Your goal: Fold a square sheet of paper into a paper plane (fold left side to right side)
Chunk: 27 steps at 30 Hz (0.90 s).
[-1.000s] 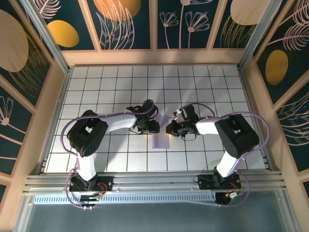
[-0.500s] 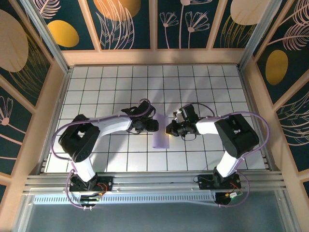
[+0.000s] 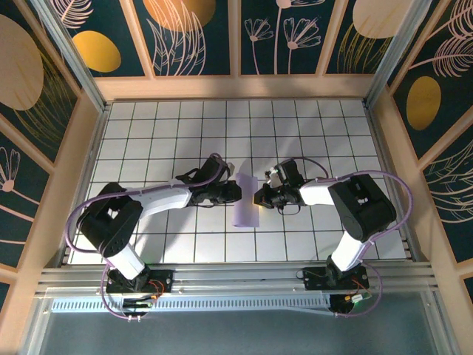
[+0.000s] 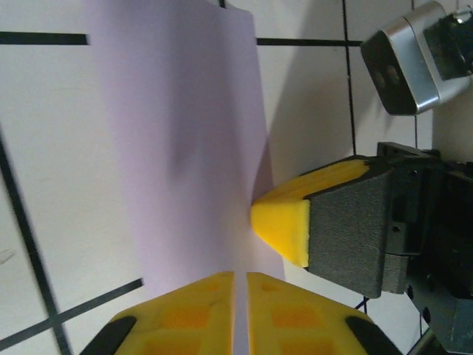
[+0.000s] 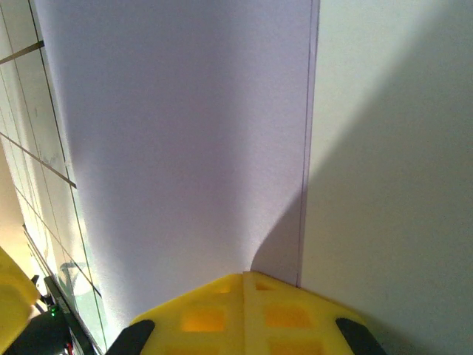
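I'm judging only the half-fold done (no plane shape yet): left end effector (image 4: pixel 240 288) seemingly pinching the square sheet of paper (image 3: pixel 245 201), right end effector (image 4: pixel 281 222) closed, seemingly pinching its edge.

Overhead view, wrist close-ups sharing paper (image 4: pixel 170 148)

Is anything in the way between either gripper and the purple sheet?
Nothing visible does. The left gripper, shut, is at one edge of the square sheet of paper; the right gripper, shut, touches the opposite edge.

light: bright, even | shadows: soft, across square sheet of paper (image 5: pixel 185 133) | focus: wrist foregrounds slightly blurred
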Each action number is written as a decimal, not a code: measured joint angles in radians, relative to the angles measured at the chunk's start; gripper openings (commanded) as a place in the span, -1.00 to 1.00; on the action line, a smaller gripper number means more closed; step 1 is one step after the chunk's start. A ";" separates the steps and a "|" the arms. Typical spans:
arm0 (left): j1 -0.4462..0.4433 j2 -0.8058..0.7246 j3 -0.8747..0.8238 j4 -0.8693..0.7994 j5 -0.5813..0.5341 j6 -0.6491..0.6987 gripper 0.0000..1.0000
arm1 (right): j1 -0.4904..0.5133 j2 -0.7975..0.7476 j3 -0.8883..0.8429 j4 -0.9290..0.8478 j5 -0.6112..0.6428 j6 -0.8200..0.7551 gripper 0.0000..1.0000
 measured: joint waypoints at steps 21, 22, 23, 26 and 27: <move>0.024 0.103 -0.088 0.133 0.022 -0.037 -0.89 | 0.000 0.002 0.011 -0.025 0.007 -0.023 -0.94; 0.026 0.103 -0.093 0.141 0.027 -0.042 -0.88 | 0.000 0.002 0.011 -0.026 0.007 -0.023 -0.94; 0.029 0.103 -0.100 0.152 0.032 -0.045 -0.88 | 0.001 0.002 0.011 -0.026 0.007 -0.023 -0.94; 0.036 0.098 -0.123 0.190 0.045 -0.059 -0.87 | 0.001 0.002 0.013 -0.027 0.008 -0.024 -0.94; 0.041 0.095 -0.133 0.201 0.050 -0.063 -0.87 | 0.001 0.002 0.013 -0.028 0.008 -0.025 -0.94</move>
